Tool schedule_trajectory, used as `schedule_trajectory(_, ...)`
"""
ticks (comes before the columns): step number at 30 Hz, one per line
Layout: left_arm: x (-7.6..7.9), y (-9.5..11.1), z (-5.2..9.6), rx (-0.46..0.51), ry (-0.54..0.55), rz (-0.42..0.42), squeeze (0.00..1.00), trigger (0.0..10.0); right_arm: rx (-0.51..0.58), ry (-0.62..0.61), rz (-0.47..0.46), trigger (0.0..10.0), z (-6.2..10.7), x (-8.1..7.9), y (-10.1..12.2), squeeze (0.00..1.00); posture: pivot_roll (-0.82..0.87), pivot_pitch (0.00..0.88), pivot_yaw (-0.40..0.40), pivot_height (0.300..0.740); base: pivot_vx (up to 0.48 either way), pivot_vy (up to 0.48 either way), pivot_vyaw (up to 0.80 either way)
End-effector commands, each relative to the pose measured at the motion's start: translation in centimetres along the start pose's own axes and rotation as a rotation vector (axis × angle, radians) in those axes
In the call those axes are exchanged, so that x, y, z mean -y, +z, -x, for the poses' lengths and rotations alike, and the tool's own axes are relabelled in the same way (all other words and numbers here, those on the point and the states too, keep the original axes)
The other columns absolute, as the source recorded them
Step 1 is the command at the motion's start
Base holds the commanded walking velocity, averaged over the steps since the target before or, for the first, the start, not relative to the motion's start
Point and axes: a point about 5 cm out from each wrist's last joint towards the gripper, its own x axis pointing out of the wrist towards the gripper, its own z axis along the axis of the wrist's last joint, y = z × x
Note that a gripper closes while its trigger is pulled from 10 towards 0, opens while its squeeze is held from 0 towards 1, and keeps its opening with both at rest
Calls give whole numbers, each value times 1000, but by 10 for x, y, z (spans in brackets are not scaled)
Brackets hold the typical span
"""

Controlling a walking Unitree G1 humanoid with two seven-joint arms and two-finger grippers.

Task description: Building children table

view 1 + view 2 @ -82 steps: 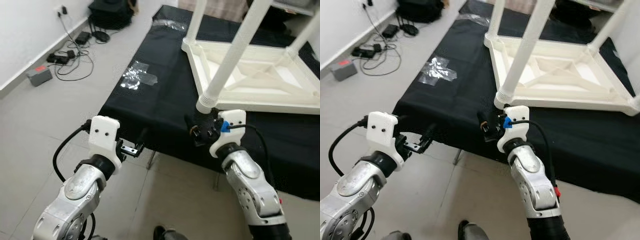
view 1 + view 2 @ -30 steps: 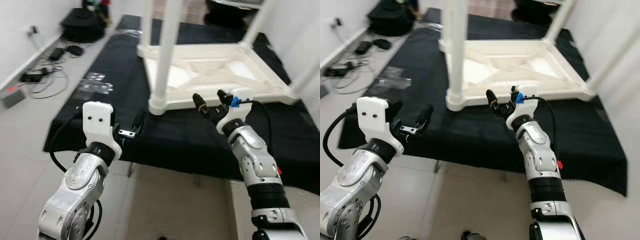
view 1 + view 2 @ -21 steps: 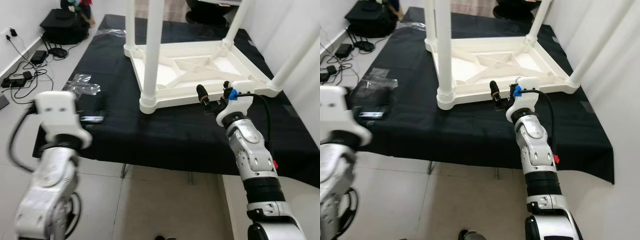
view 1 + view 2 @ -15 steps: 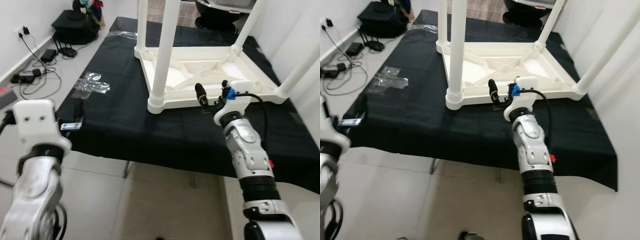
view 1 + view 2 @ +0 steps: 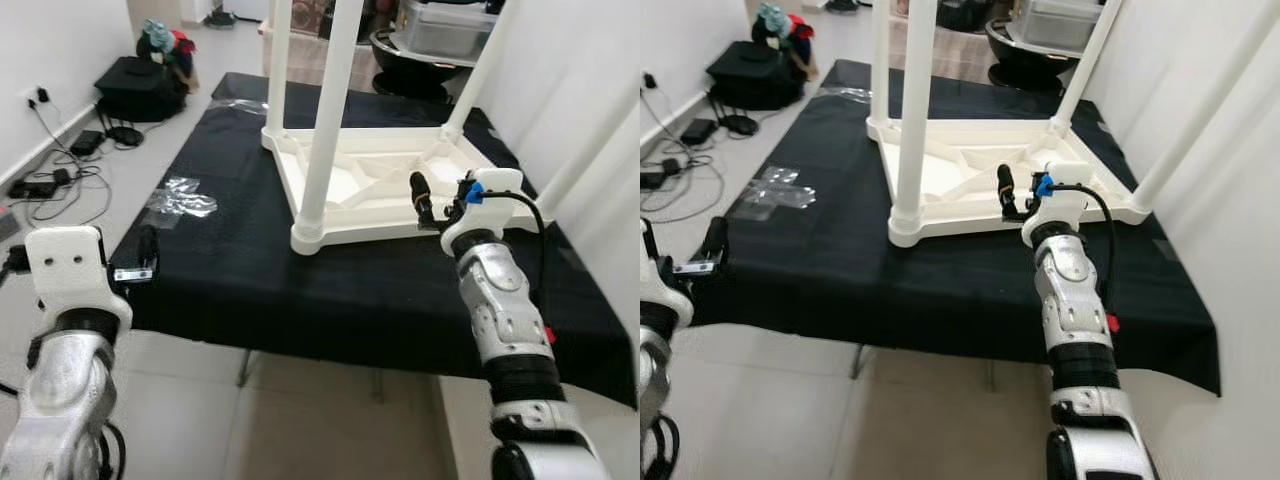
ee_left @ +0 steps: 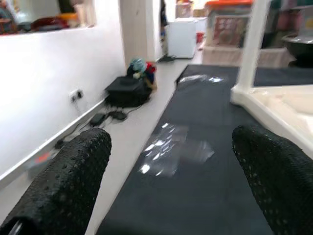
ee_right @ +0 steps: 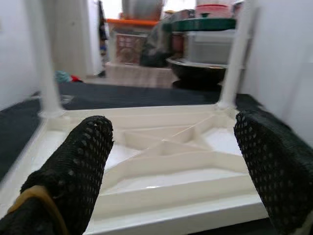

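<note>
A white children's table point(image 5: 380, 190) lies upside down on a black cloth point(image 5: 250, 270), its legs pointing up. The nearest leg point(image 5: 325, 120) stands at the front left corner of the frame. My right gripper point(image 5: 440, 200) hovers open at the near rim, to the right of that leg. In the right wrist view its fingers point(image 7: 73, 166) spread wide with the ribbed underside point(image 7: 161, 147) between them and nothing held. My left gripper point(image 5: 140, 262) is open at the cloth's left edge, well away from the white table, with nothing between its fingers point(image 6: 63, 186).
A crumpled clear plastic wrap point(image 5: 180, 203) lies on the cloth at the left. A black bag point(image 5: 140, 80) and cables point(image 5: 50, 175) sit on the floor by the left wall. A white wall runs along the right. Storage bins point(image 5: 440, 25) stand behind.
The camera has risen and turned, so the whole scene shifted. My left arm swung out to the cloth's left edge. My right gripper went from the near leg's base to the rim beside it.
</note>
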Motion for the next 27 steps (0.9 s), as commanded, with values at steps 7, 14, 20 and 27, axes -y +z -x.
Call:
schedule_trajectory(7, 4, 1, 0, -4, -30, 11, 0, 10000, 3, -27, 3, 10000, -2, 5, 1, 0, 83, 171, -129, 740, 291, 0, 0)
schedule_trajectory(14, 6, 2, -2, -10, -30, 15, 0, 10000, 4, -46, 4, 10000, -3, 8, 2, 0, 85, 174, -128, 740, 215, 0, 0)
schedule_trajectory(20, 9, 1, -2, -17, -34, 45, 0, 10000, -4, -63, 11, 10000, -4, 13, 1, 0, 83, 176, -127, 740, 0, 0, 0)
schedule_trajectory(27, 14, -2, 1, -30, -65, 58, 0, 10000, -10, -51, -12, 10000, -5, 12, 0, 0, 82, 180, -125, 740, 0, 0, 0)
